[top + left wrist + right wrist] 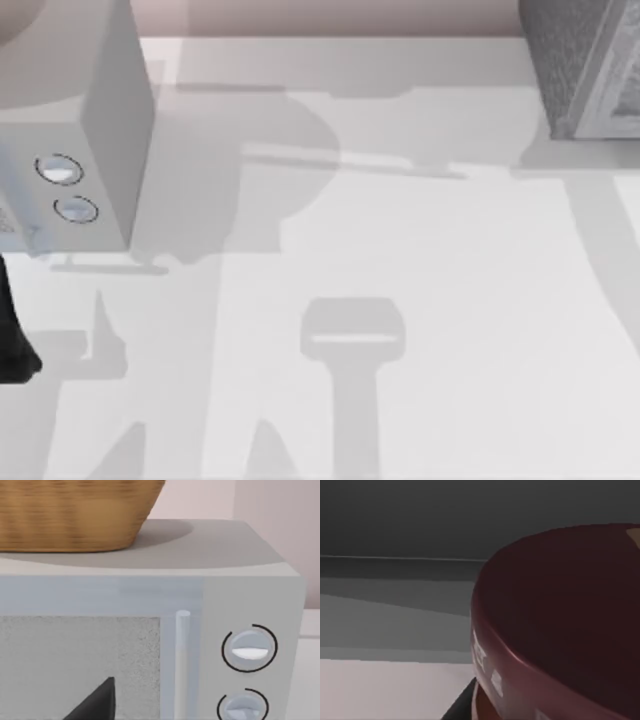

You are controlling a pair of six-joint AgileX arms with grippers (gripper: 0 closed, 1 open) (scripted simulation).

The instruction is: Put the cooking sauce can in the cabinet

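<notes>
- The left arm [14,340] sits parked at the table's [450,330] left edge, beside the microwave [100,130]; whether its fingers are parted, I cannot tell.
- One cooking sauce can [560,625] looms right against the right wrist camera, grey panels behind it; grip unclear.
- One cabinet [585,65] stands at the far right corner.
- One wicker basket [75,515] rests on the microwave, which has two dials [249,648].
</notes>
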